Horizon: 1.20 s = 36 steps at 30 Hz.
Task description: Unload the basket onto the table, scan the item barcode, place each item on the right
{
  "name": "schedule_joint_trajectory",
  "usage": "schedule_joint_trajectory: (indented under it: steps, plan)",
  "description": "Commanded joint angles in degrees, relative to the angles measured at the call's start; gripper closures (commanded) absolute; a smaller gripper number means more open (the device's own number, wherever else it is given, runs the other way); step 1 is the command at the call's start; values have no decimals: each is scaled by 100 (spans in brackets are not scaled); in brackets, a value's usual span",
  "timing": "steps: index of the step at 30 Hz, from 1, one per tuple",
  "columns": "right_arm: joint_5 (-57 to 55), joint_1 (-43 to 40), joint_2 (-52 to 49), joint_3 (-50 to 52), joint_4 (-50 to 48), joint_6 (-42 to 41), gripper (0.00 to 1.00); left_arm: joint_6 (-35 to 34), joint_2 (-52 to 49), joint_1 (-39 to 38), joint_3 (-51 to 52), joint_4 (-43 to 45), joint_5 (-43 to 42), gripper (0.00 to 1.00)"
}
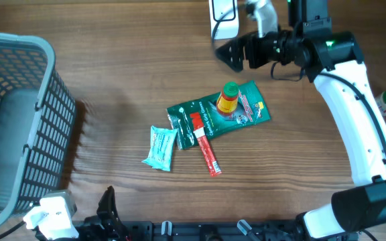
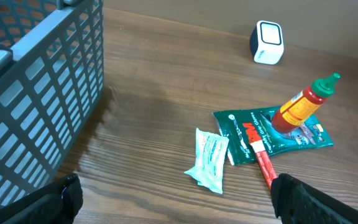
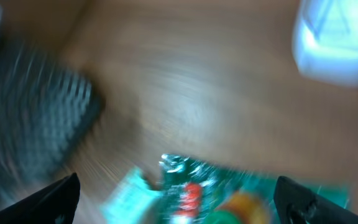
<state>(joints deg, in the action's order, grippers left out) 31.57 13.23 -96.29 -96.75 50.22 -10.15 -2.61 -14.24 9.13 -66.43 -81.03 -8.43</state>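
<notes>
Finding: four items lie grouped mid-surface (image 1: 112, 100), well right of the basket (image 1: 19, 40) and nearer than the scanner (image 1: 224, 19), which sits at the far edge.

A sauce bottle (image 1: 228, 99) stands on the right half of a green pouch (image 1: 210, 110). A red stick sachet (image 1: 206, 150) lies across the pouch's left part and runs toward the near side. A pale teal packet (image 1: 160, 147) lies just left of it. You cannot read a barcode on any of them from these views.

Right gripper (image 1: 232, 55): spread wide, empty, hanging near the scanner, apart from the items. Its own view is blurred. Left gripper (image 2: 176, 199): spread wide, empty, at the near-left edge.

Handling assessment:
- The bottle looks like light rigid plastic with a smooth round body. It is likely slippery and easily tipped on the soft pouch.
- Take it across the body below the neck, not by the cap.
- The pouch, sachet and packet look thin, limp and flat on the wood. Pinch one at an overhanging edge or end.
- Expect the sachet and pouch to drag each other, and lifting the pouch would topple the bottle.
</notes>
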Motion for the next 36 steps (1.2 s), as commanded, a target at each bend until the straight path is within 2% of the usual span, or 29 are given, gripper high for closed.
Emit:
schedule_joint_trajectory:
  steps: [1, 2, 3, 4, 5, 6, 8, 9, 15, 22, 27, 31, 32, 34, 36]
  plan:
    - [-1014, 9, -37, 11, 380, -4398, 0, 7, 15, 37, 22, 15, -48, 0]
    - [-1082, 9, -52, 11, 385, -4398, 1, 7, 15, 37, 22, 15, -48, 0]
    - [-1121, 20, -79, 11, 382, -4411, 7, 7, 15, 37, 22, 15, -48, 0]
    - [-1172, 26, -109, 13, 402, -4413, 7, 7, 15, 37, 22, 15, -48, 0]
    - [-1287, 48, -164, 13, 503, -4638, 0, 7, 15, 37, 22, 15, -48, 0]
    - [-1425, 74, -260, 17, 844, -5567, 0, 7, 15, 37, 22, 15, -48, 0]
    - [-1440, 116, -372, 92, 1215, -6516, 0, 7, 15, 37, 22, 15, -48, 0]
    - [-1436, 138, -422, 136, 1305, -6686, 0, 7, 15, 37, 22, 15, -48, 0]
    - [-1469, 459, -678, 186, 1932, -6784, 0, 7, 15, 37, 22, 15, -48, 0]
    - [-1506, 531, -756, 190, 1692, -6695, 0, 7, 15, 37, 22, 15, -48, 0]
    - [-1488, 588, -1331, 195, 1646, -6773, 2, 7, 15, 37, 22, 15, -48, 0]
    - [-1005, 743, -1735, 195, 1530, -6470, 17, 7, 15, 37, 22, 15, -48, 0]
    - [-892, 761, -1788, 195, 1539, -6439, 29, 7, 15, 37, 22, 15, -48, 0]
    - [-874, 761, -1786, 195, 1513, -6328, 43, 7, 15, 37, 22, 15, -48, 0]
    - [-879, 743, -1786, 195, 1519, -6229, 50, 7, 15, 37, 22, 15, -48, 0]
